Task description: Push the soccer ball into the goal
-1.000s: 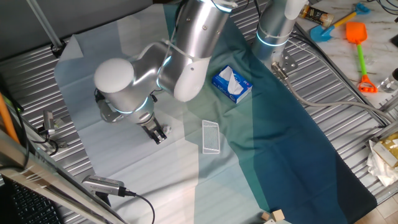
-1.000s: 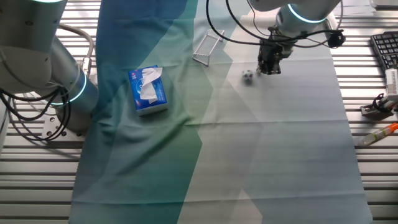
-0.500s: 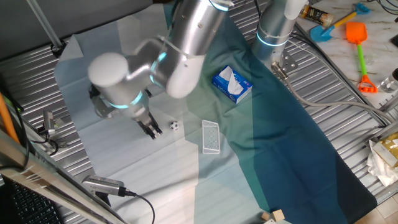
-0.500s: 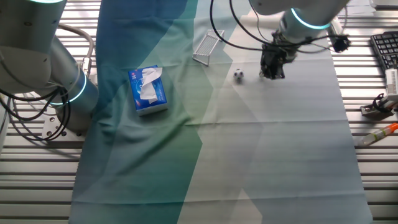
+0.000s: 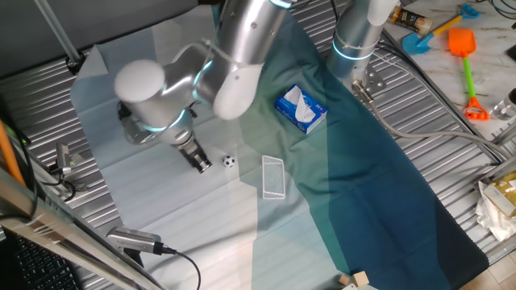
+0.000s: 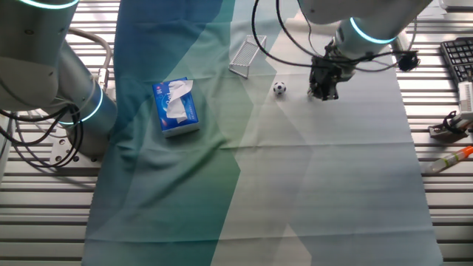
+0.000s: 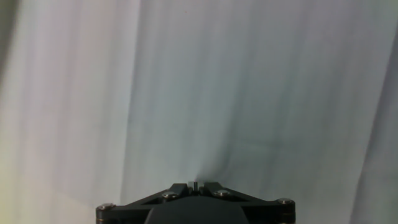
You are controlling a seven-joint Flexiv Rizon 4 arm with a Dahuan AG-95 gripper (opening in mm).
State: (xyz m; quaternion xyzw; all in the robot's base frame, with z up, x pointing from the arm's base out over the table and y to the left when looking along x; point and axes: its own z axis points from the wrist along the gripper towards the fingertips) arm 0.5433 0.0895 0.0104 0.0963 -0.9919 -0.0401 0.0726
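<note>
The soccer ball [image 5: 230, 161], tiny and white with black patches, lies on the pale cloth between my gripper and the goal; it also shows in the other fixed view [image 6: 278, 88]. The goal [image 5: 273, 176], a small white mesh frame, lies flat just right of the ball, and shows in the other fixed view [image 6: 247, 56] too. My gripper [image 5: 203, 165] is shut and empty, tips down at the cloth, a short gap left of the ball; in the other fixed view [image 6: 322, 92] it stands right of the ball. The hand view shows only my shut fingertips [image 7: 194, 185] over bare cloth.
A blue-and-white tissue box [image 5: 300, 110] lies on the teal cloth beyond the goal, also in the other fixed view [image 6: 176, 108]. A second arm's base [image 5: 355, 40] stands at the back. Toy shovels [image 5: 464, 56] lie on the far right. Cables and a clamp [image 5: 68, 165] sit at the left.
The ball has rolled away from my gripper toward the goal. My gripper has stayed shut and shifted slightly, trailing behind the ball.
</note>
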